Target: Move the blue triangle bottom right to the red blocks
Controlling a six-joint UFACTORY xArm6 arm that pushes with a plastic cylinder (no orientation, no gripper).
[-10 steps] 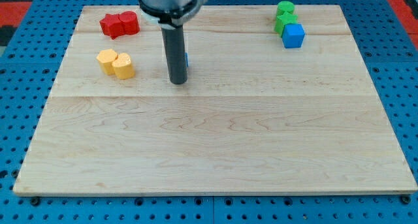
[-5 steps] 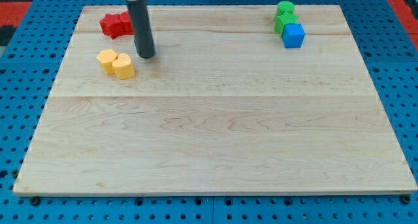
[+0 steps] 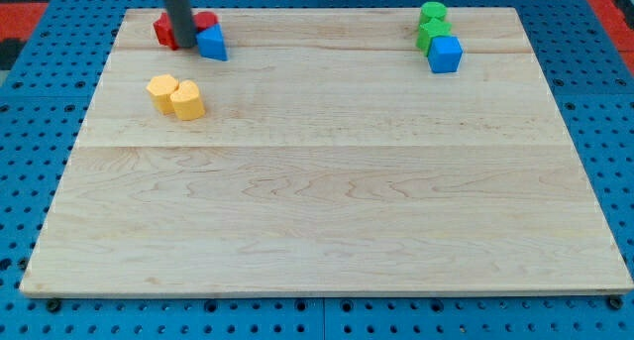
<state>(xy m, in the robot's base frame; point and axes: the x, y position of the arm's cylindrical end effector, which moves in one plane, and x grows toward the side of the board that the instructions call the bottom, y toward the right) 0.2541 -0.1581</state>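
The blue triangle (image 3: pixel 212 44) lies near the board's top left, touching the lower right side of the red blocks (image 3: pixel 165 30). The dark rod comes down from the view's top, and my tip (image 3: pixel 184 44) rests just left of the blue triangle, in front of the red blocks, partly hiding them.
Two yellow blocks (image 3: pixel 175 95) sit below the red ones. Two green blocks (image 3: pixel 432 24) and a blue cube (image 3: pixel 445 54) stand at the top right. The wooden board (image 3: pixel 327 201) lies on a blue pegboard.
My tip has moved left and up toward the red blocks. The blue triangle, hidden behind the rod before, now shows next to the red blocks.
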